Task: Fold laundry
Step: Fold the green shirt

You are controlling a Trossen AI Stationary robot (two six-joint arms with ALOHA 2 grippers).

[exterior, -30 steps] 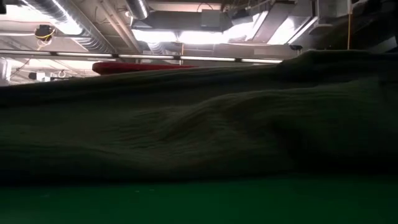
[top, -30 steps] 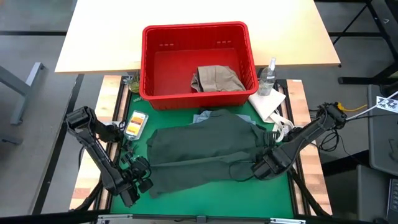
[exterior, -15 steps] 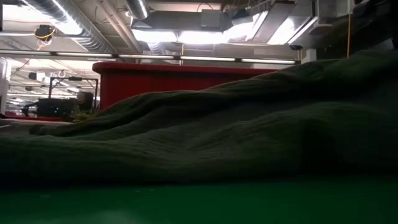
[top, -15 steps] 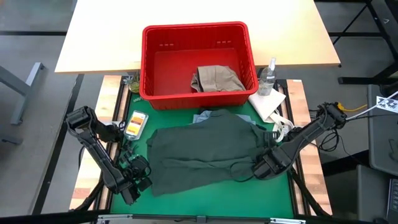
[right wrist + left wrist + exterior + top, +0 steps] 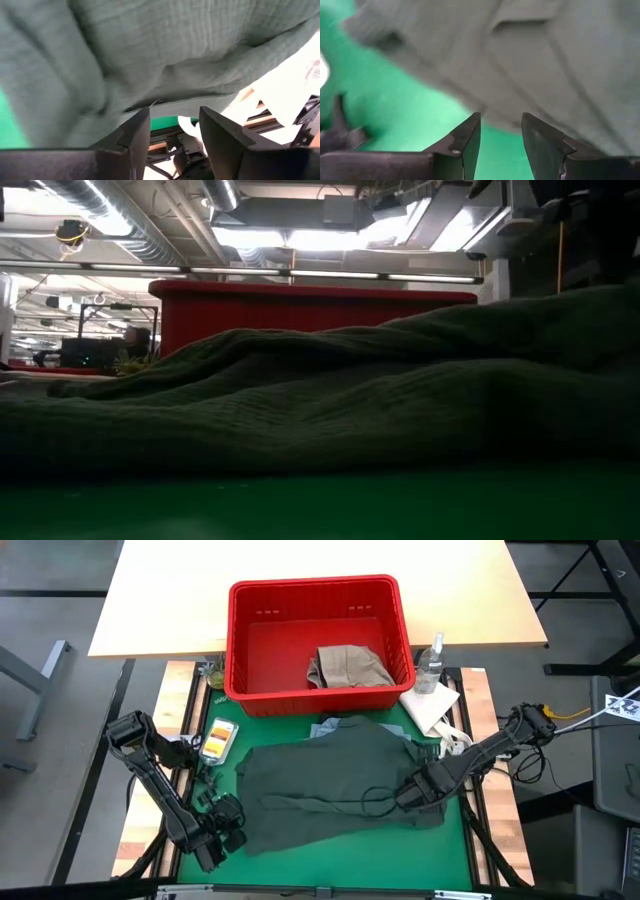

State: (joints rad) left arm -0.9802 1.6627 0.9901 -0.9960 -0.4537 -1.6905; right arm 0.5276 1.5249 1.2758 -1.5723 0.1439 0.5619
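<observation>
Laundry here shows as 3 pieces. Using the red basket [image 5: 318, 638] as landmark: the dark olive green piece [image 5: 330, 790] lies spread flat on the green mat [image 5: 330, 858] of the bench, just in front of the basket; in the low view it fills most of the foreground [image 5: 380, 400], with the basket's wall [image 5: 300, 310] rising behind it. A bit of light blue denim [image 5: 330, 727] peeks out from under the olive piece's far edge, between it and the basket's front wall. The beige khaki piece [image 5: 347, 667] sits crumpled inside the basket, toward its front right corner.

The left gripper [image 5: 232, 825] is low at the olive piece's near left corner, well in front of the basket's left side. Its wrist view shows the 2 fingers [image 5: 465, 142] spread apart with green mat between them and the cloth edge [image 5: 560, 65] just ahead — nothing pinched.

The right gripper [image 5: 408, 795] rests on the olive piece's right part, in front of the basket's right corner. In its wrist view the fingers [image 5: 135, 132] stand apart too, the cloth [image 5: 150, 55] lying beyond them, not clamped.

Beside the basket's right front corner stand a clear spray bottle [image 5: 431, 662] and a white cloth sheet [image 5: 430, 706] — the sheet lies partly over the mat's edge. A small orange and white packet [image 5: 218, 738] lies in front of the basket's left corner.
</observation>
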